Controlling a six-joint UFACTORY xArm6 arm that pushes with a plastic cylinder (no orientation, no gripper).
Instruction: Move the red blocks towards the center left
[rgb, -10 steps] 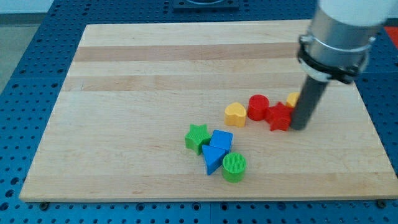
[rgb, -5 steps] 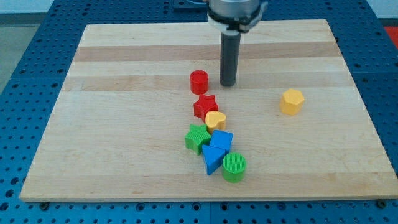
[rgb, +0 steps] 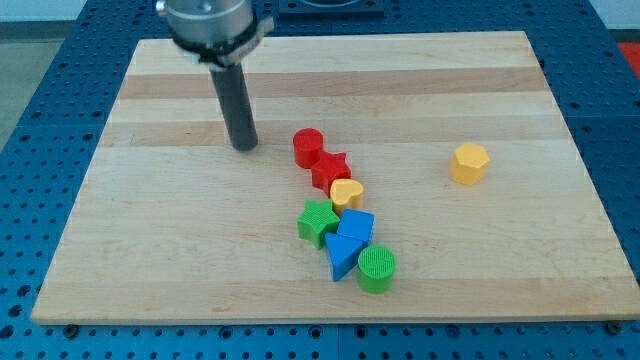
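Board (rgb: 150, 230): wooden, no change seen.
My tip (rgb: 243, 147): shifted left past the reds; a bare rod, nothing held.
Red cylinder (rgb: 308, 147): nudged slightly left, near centre.
Red star (rgb: 330, 170): touching it; both short of centre left.

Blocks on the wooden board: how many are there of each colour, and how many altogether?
Red: 2, the red cylinder and the red star
Yellow: 2, the yellow heart and the yellow hexagon
Green: 2, the green star and the green cylinder
Blue: 2, the blue cube and the blue triangle
Total: 8
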